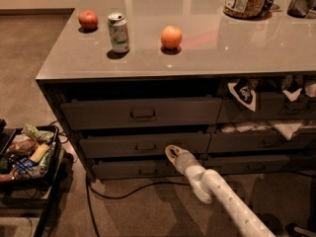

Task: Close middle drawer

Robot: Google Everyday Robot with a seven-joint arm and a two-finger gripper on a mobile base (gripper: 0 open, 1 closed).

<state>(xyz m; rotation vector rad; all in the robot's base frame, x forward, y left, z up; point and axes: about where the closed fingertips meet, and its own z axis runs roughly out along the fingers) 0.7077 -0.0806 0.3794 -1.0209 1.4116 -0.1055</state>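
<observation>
The middle drawer (118,145) is the dark grey medium-height front with a small bail handle (146,146), in the left stack under the counter. Its front sits close to the line of the drawers above and below. My gripper (171,152) is at the end of the white arm coming from the lower right. It rests against the right part of the drawer's front, right of the handle.
On the grey counter (197,48) stand a red apple (88,19), a green can (118,32), an orange (171,37) and a jar (245,0). A black cart (29,154) with snacks stands on the floor at left. A cable (128,194) lies on the carpet. Right-hand drawers hold cloths.
</observation>
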